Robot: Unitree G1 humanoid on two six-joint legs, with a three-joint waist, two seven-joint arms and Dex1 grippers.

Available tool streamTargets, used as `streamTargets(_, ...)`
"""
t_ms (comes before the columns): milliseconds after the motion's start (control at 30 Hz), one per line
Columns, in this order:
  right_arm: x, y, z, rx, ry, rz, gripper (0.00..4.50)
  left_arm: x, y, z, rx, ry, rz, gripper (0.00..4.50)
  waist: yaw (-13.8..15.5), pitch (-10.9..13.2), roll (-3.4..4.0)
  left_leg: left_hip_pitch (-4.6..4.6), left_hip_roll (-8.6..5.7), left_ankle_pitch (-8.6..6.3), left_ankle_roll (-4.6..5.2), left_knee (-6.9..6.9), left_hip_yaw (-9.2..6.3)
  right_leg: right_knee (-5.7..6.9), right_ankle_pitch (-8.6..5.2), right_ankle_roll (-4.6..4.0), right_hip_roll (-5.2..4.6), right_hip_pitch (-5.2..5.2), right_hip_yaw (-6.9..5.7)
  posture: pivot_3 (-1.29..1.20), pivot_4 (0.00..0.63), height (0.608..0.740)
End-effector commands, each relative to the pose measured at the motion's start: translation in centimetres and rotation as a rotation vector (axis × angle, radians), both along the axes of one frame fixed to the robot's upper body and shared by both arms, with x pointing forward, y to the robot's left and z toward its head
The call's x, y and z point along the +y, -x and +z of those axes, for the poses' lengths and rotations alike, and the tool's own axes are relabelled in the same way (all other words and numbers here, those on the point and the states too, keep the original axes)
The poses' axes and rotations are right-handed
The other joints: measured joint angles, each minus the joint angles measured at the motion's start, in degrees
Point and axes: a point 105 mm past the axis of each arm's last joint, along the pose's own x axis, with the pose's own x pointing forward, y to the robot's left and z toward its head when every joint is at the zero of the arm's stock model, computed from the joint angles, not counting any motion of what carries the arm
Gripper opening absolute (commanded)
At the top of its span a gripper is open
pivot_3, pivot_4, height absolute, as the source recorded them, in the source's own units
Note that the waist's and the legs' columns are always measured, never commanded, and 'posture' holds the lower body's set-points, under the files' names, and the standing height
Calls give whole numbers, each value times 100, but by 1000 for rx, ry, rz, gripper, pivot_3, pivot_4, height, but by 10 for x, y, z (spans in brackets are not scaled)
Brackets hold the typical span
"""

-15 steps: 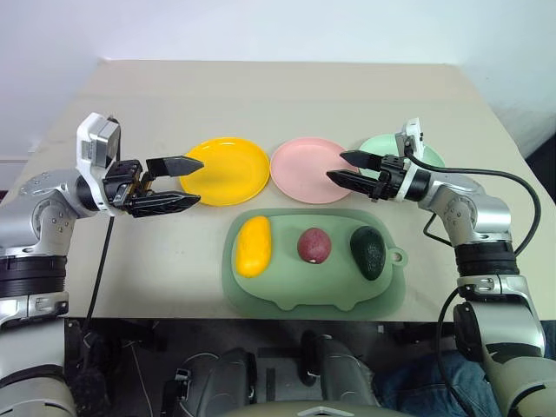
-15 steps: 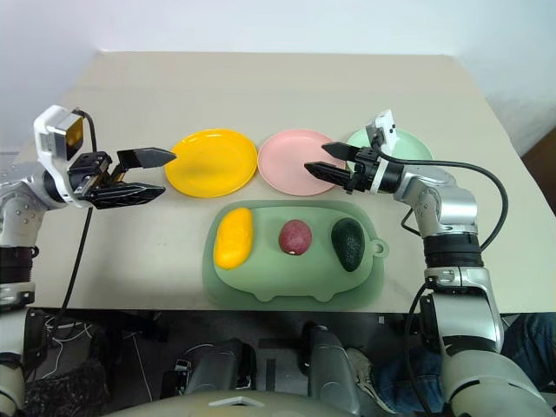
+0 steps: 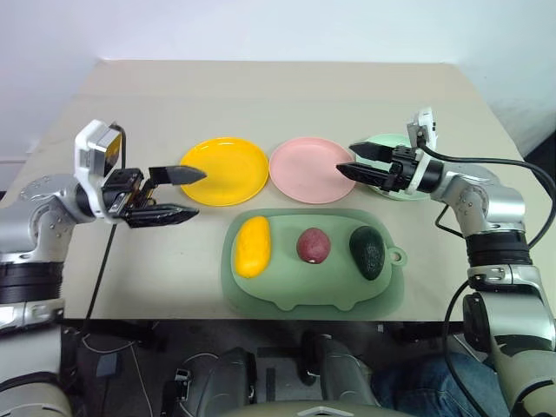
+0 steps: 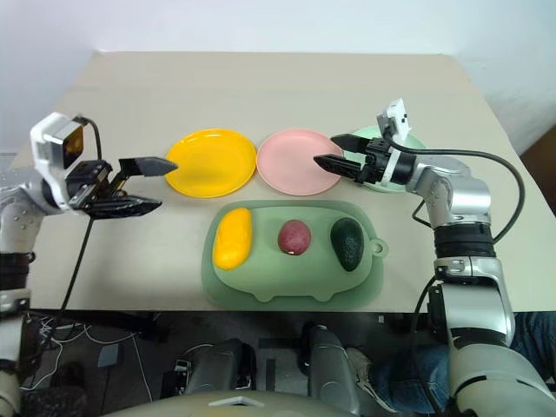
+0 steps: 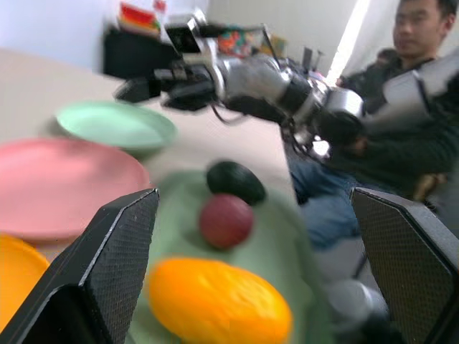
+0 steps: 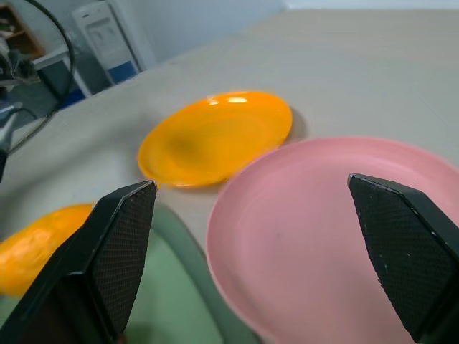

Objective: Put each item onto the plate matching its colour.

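- Plainly, the left gripper (image 3: 184, 193) stands wide and empty above bare table, just left of the yellow plate (image 3: 226, 170); the right gripper (image 3: 356, 162) is equally wide, holding nothing, between the pink plate (image 3: 311, 169) and the mint green plate (image 4: 379, 185).
- All three fruits lie on the sage-green mat (image 3: 295, 291) (none on a plate): the yellow mango-like fruit (image 3: 252, 246) at the left with its long axis running front to back, the maroon fruit (image 3: 314, 246) in the middle, the avocado (image 3: 368, 252) at the right, also lengthwise front to back.
- From the left wrist, a seated person (image 5: 401, 115) shows beyond the right arm; the right wrist looks across pink and yellow plates.
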Motion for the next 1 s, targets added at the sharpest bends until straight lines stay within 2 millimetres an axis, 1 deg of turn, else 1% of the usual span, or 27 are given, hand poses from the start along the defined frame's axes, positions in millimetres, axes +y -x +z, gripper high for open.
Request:
streamTargets(33, -19, 3, 17, -54, 24, -4, 4500, 0, 15, 9, -37, -10, -59, 4474, -3, 0, 0, 1, -1, -4, 7, 0, 0, 0, 0, 0, -1, 1, 0, 0, 150, 740)
streamTargets(100, -28, 6, 21, -47, 31, 2, 4500, 2, 15, 7, -41, -26, -53, 4474, 2, 1, 1, 1, 0, -6, 11, 0, -2, 0, 0, 0, -3, 0, 1, 0, 150, 740)
streamTargets(167, -37, 9, 19, -40, 55, 5, 4500, 1, 14, 5, -43, -19, -54, 4474, 6, 1, 1, 1, -2, -6, 12, 0, -1, 0, 0, -1, -3, 0, 0, 0, 150, 740)
streamTargets(233, -39, 16, 23, -9, 54, 31, 4500, 2, 13, 7, -50, -19, -57, 4474, -6, 0, 1, 1, -3, -6, 11, 0, 0, 0, 0, 0, -3, 0, 0, 0, 150, 740)
streamTargets(333, -45, 23, 17, 34, 102, 40, 4500, 1, 8, 6, -48, -17, -51, 4474, -6, 1, 1, 1, -2, -5, 9, 0, 2, 0, 0, -1, 0, -1, 0, 0, 150, 740)
streamTargets(467, -49, 26, 18, 87, 89, -1, 4500, -3, 8, 5, -59, -4, -66, 4474, -7, 0, 0, 2, -2, -5, 9, -1, 4, 0, -1, -1, 0, -1, 0, 0, 150, 740)
streamTargets(567, -51, 27, 20, 130, 73, -72, 4500, -6, 3, 0, -60, -1, -64, 4474, 1, 0, 1, 1, -1, 3, -5, -1, 4, 1, 0, -1, 0, -2, 0, 0, 150, 740)
streamTargets(633, -47, 35, 20, 184, 63, -69, 4500, -9, 2, 0, -63, 6, -72, 4474, 9, 0, 0, 0, -3, 3, -5, 1, 7, 1, 0, 0, -4, -2, 0, 0, 150, 740)
streamTargets(733, -43, 49, 11, 278, 108, -82, 4500, -10, -2, -1, -61, 22, -71, 4474, 39, 0, 0, -2, -2, 2, -4, 1, 3, 1, 0, 0, -3, -2, -1, 0, 150, 740)
streamTargets(800, -42, 55, 10, 378, 89, -117, 4500, -12, -5, -3, -60, 24, -70, 4474, 44, 0, -1, -2, -3, -4, 6, 2, 4, 0, 0, 0, -4, -2, -1, 0, 150, 740)
streamTargets(867, -35, 60, 12, 441, 52, -123, 4500, -14, -7, -5, -56, 29, -73, 4474, 45, 0, -1, 1, -4, -6, 11, 3, 5, 0, 0, 0, -6, -2, 0, 0, 150, 740)
streamTargets(933, -27, 72, 6, 551, 53, -109, 4500, -15, -10, -6, -54, 37, -70, 4474, 40, 0, -1, 1, -2, -7, 13, 2, 3, 0, 0, -1, -5, -3, 0, 0, 150, 740)
streamTargets(1000, -21, 79, 3, 591, 63, -111, 4500, -15, -12, -6, -51, 43, -65, 4474, 37, -1, -1, 0, -2, -8, 14, 2, 2, 1, 0, -1, -4, -3, 0, 0, 150, 740)
